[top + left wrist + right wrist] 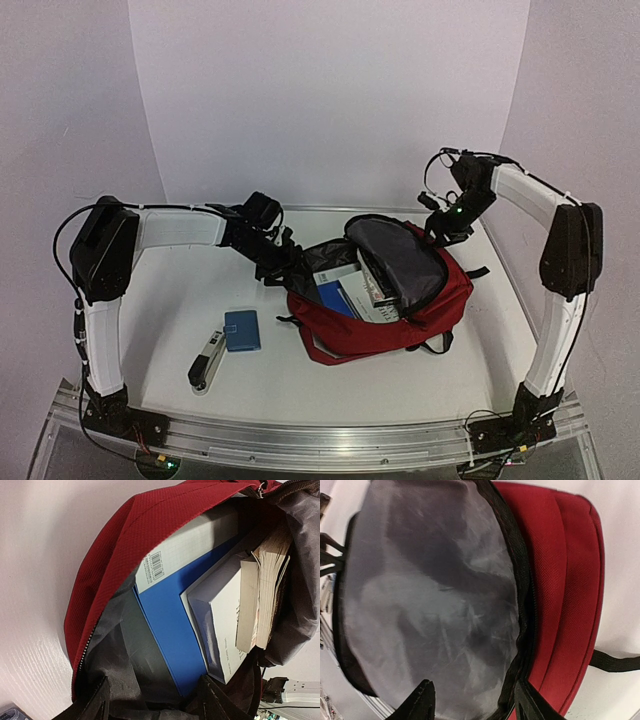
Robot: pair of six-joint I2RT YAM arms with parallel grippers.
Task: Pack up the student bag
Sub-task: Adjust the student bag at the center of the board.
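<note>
The student bag (440, 300), dark red, lies on its back mid-table with its grey-lined flap (400, 255) thrown open. Inside stand a white box with a barcode (190, 550), a blue book (170, 620), a white book (225, 620) and a worn paperback (265, 590). My left gripper (272, 262) is at the left end of the opening. Its fingers (97, 700) are apart over the grey lining (125, 655) there. My right gripper (443, 228) hangs open over the flap's far edge, with the black zipper rim (522, 605) running beside one finger (532, 702).
A small blue case (242, 330) and a black-and-silver stapler (207, 360) lie on the white table (180, 300) left of the bag. A black strap (615, 661) trails from the bag's right side. White walls close in the back and sides.
</note>
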